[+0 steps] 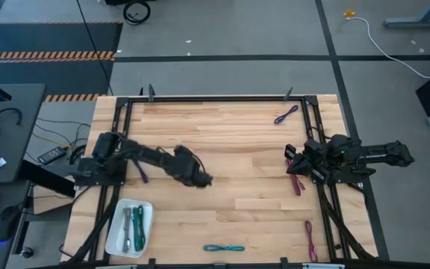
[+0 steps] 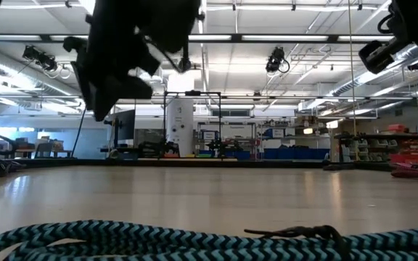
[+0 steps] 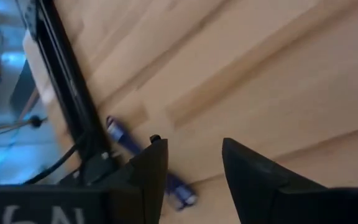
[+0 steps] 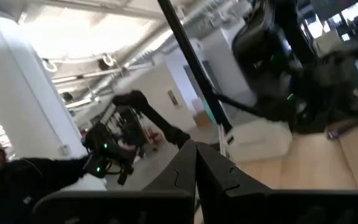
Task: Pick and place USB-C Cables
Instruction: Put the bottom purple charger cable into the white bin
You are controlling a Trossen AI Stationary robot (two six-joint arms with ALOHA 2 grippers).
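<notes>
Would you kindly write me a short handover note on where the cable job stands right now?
Left claw: open, empty, over mid-table. Right claw: shut, empty, waiting at the right side.

Done: three cables lie in the white tray, one grey, one teal, one green.

Left on the table: purple cable by the left arm, purple cable at the far right, magenta cable by the right arm, magenta cable at the near right, teal cable at the near edge.

Likely next: the purple one nearest the left arm.
</notes>
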